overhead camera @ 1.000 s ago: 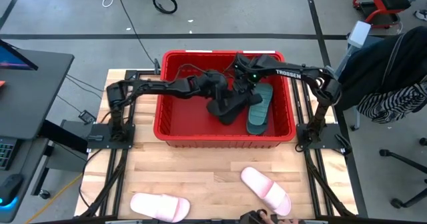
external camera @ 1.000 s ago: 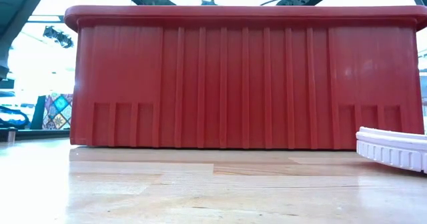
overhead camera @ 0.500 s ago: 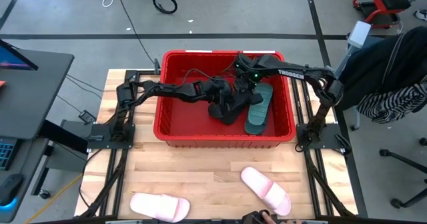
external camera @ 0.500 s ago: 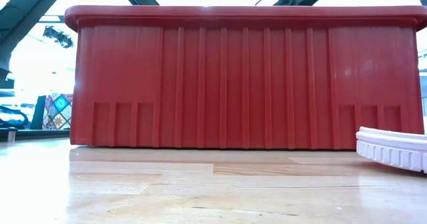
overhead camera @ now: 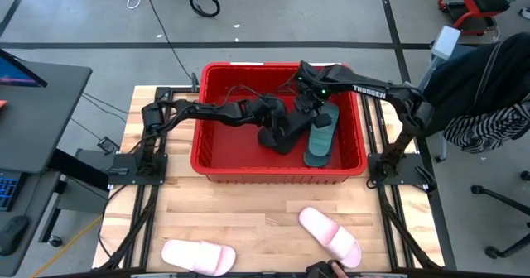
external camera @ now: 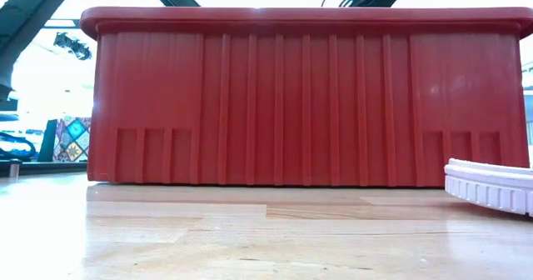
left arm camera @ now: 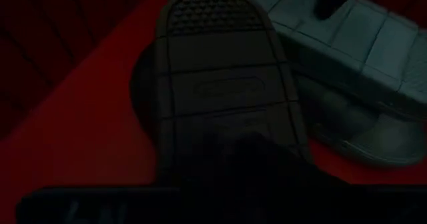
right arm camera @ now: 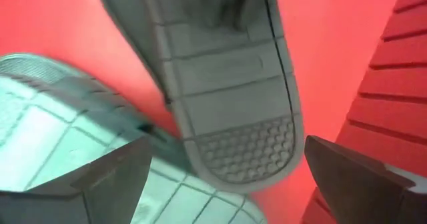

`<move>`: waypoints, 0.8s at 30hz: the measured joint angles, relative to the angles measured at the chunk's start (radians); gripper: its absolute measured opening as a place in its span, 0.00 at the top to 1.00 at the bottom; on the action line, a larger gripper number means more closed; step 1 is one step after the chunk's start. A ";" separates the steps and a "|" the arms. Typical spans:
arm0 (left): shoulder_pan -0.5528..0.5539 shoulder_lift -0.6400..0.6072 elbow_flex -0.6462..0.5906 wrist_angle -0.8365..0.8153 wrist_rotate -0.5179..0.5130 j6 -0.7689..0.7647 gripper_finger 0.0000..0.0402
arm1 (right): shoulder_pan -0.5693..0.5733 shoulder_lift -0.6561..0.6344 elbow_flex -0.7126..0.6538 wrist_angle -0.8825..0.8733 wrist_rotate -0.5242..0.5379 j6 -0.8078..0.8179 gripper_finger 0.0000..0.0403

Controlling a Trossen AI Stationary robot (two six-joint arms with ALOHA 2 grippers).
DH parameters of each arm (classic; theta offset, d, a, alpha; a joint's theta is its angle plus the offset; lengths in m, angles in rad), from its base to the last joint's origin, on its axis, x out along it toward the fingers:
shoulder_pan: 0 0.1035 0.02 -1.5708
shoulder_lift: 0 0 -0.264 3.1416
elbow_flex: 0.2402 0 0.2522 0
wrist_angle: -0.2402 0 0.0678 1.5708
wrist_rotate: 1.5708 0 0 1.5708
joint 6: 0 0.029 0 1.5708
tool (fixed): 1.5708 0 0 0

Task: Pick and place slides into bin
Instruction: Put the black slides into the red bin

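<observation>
Red bin (external camera: 300,97): ribbed, slightly glossy plastic. Table (overhead camera: 248,220): smooth pale wood. Black slide (right arm camera: 220,84) sole: matt foam, grooved, honeycomb-textured toe.

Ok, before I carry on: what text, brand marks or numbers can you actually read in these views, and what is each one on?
"TROSSEN": white letters on the right arm, high view.
Moulded mark in the middle of the black slide's sole: too dark to read in the left wrist view, too blurred in the right wrist view.
Nothing readable on the bin, the teal slides or the pale slides.
</observation>
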 joint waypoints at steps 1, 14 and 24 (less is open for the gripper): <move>0.000 -0.013 -0.001 -0.004 0.001 0.000 0.79 | 0.000 0.008 0.000 0.009 0.008 0.006 0.01; 0.025 -0.166 0.001 -0.221 0.006 0.053 0.73 | -0.020 0.025 -0.092 0.183 0.064 0.018 0.01; 0.089 -0.161 -0.067 -0.343 -0.013 0.044 0.72 | -0.057 0.026 -0.129 0.263 0.100 0.064 0.04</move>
